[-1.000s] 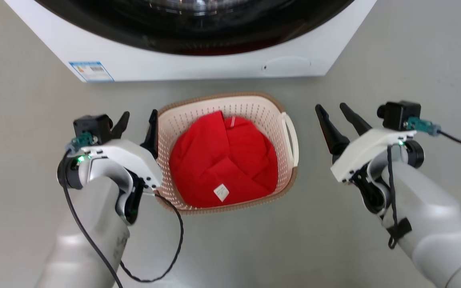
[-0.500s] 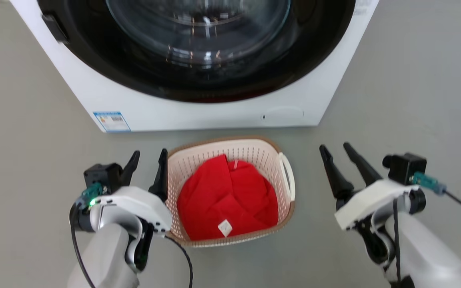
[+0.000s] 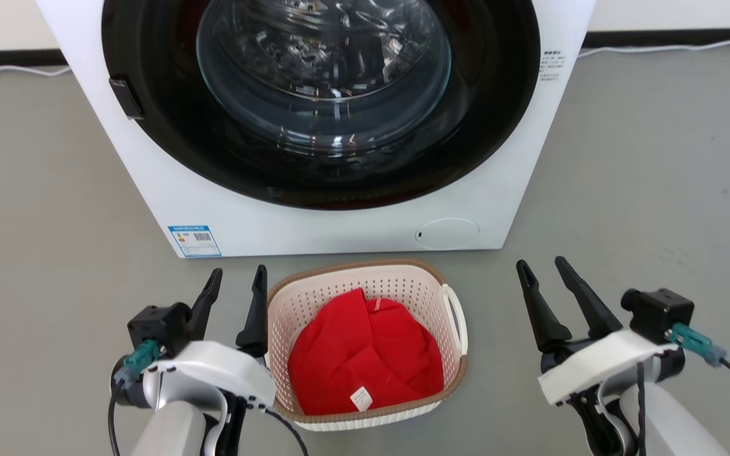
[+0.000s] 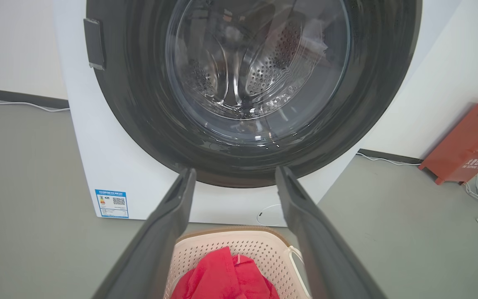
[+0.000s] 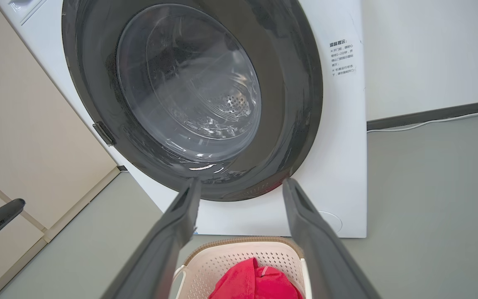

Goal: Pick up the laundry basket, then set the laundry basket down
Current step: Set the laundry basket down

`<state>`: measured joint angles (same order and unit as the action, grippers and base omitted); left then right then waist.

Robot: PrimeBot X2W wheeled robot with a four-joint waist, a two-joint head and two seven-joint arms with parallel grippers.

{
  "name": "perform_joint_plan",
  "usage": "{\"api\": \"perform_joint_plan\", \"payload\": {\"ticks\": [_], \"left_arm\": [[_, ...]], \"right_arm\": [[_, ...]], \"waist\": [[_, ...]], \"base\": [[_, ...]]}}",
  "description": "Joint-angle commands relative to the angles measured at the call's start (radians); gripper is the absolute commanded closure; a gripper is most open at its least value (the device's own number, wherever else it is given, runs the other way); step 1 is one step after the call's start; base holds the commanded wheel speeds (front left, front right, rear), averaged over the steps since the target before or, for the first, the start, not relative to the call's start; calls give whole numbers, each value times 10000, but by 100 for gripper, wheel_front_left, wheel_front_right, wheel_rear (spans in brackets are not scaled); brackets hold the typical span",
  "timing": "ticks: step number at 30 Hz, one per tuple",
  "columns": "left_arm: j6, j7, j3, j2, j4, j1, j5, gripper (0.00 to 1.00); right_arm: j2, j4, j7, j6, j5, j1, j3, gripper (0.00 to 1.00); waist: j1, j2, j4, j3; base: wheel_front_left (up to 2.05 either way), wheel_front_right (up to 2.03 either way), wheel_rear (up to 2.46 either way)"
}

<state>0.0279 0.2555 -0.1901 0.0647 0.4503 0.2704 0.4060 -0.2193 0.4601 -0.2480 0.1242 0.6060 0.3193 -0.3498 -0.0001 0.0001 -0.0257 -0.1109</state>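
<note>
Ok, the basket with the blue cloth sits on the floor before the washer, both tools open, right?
No: the cloth is red, not blue, as the head view shows. The basket does sit before the washer, left tool and right tool open.

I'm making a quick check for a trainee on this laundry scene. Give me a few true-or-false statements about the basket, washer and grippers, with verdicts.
1. The basket holds a red cloth. True.
2. The right gripper grips the basket's handle. False: it is open and stands apart from the basket, off to that side.
3. The basket stands on top of the washer. False: it is on the floor in front of the washer.
4. The left gripper is open, beside the basket. True.
5. A blue label sits low on the washer's front. True.
</note>
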Motion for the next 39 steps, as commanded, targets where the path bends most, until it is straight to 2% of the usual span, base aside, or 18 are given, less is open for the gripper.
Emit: {"api": "perform_joint_plan", "payload": {"ticks": [1,10,18,26,39], "left_arm": [[43,62,367,102,-410,11,-210,0],[-64,62,826,-34,-1111,-921,-765,0],[-33,62,1054,-104,-1457,-1350,-1037,0],[-100,62,1057,-134,-1632,-1538,-1380,0],[-32,63,984,-143,-1496,-1520,-1338,0]], "right_arm": [[38,-393,-137,65,-192,-165,1,0],[428,-1325,-137,65,-1378,-1080,1380,0],[593,-1694,-137,65,-1995,-1489,2087,0],[677,-1702,-137,65,-2140,-1408,2322,0],[714,-1401,-137,65,-2412,-1234,2501,0]], "waist": [[1,-1,18,82],[1,-1,21,520],[1,-1,62,619],[1,-1,50,490],[1,-1,11,433]], "base": [[0,0,0],[0,0,0],[0,0,0],[0,0,0],[0,0,0]]}}
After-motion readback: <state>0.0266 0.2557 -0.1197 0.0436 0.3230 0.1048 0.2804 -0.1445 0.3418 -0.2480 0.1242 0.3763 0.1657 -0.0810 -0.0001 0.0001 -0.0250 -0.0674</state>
